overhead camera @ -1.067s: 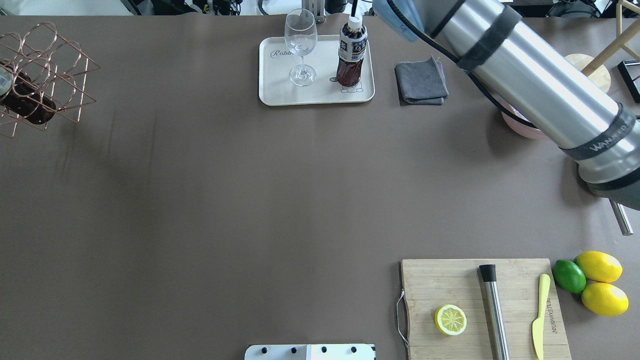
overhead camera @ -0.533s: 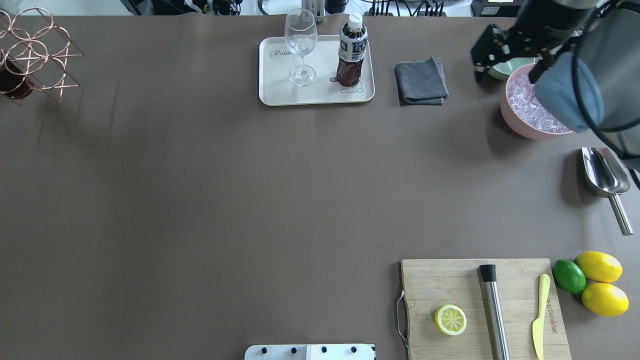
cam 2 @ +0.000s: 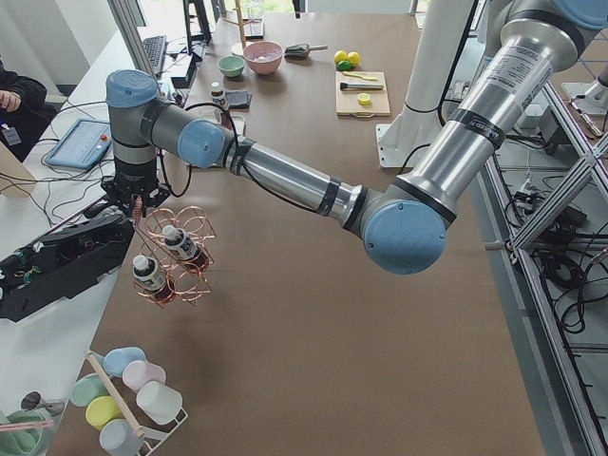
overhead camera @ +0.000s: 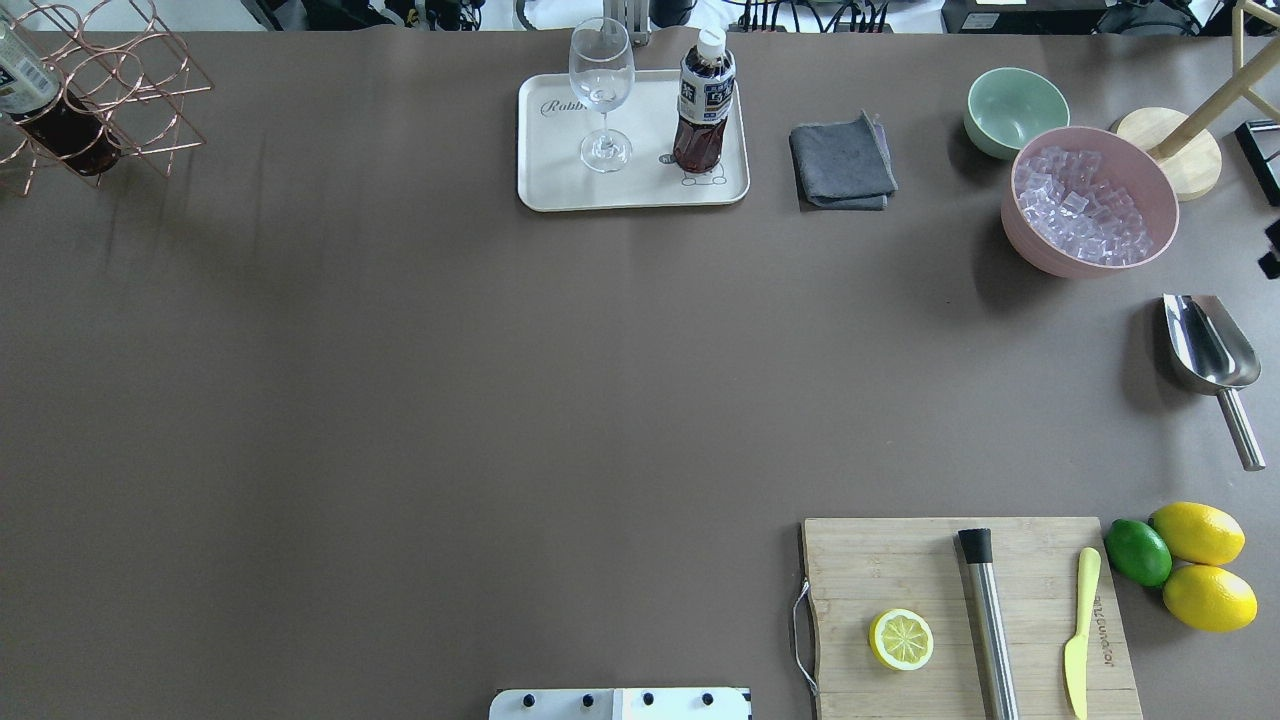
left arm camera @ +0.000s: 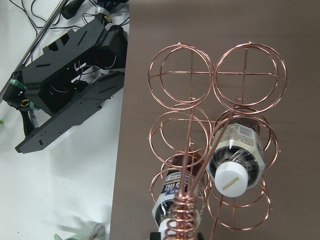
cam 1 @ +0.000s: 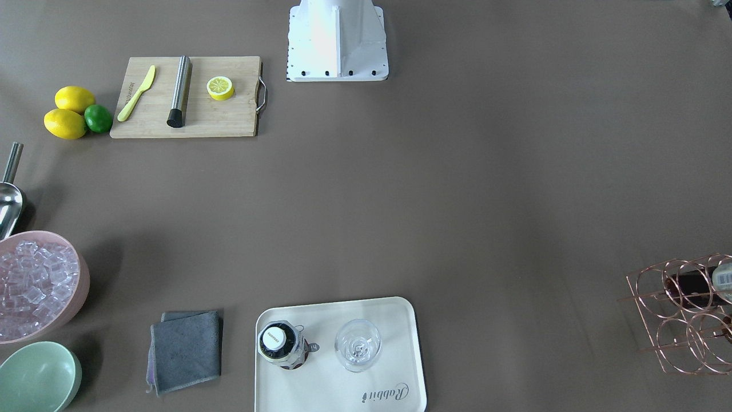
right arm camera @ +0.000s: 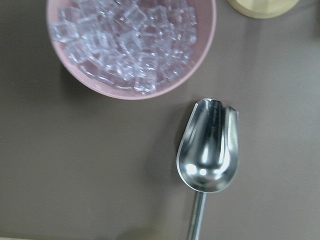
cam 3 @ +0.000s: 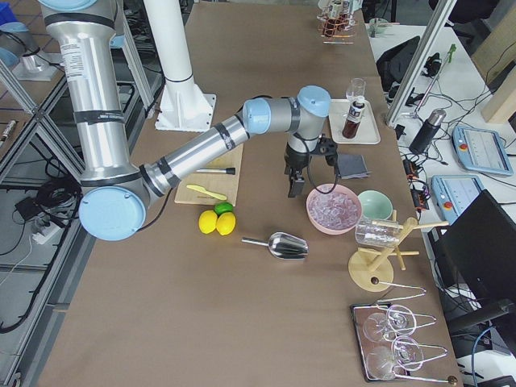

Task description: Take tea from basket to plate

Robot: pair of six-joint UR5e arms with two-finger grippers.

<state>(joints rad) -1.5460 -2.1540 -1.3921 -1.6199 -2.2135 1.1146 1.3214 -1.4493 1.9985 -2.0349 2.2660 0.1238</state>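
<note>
One tea bottle stands upright on the cream plate, next to a wine glass. My left gripper is shut on the coiled handle of the copper wire basket. It holds the basket in the air over the table's far left end. Two more tea bottles lie in the basket's ring cells. My right gripper hangs over the table beside the pink ice bowl. It is open.
A grey cloth, a mint-green bowl and a metal scoop lie on the right. A cutting board with lemon half, muddler and knife sits front right, with lemons beside it.
My right arm has drawn back from over the plate, past the bowls and out of the overhead view's right edge. The held basket has shifted and turned at the far left.
</note>
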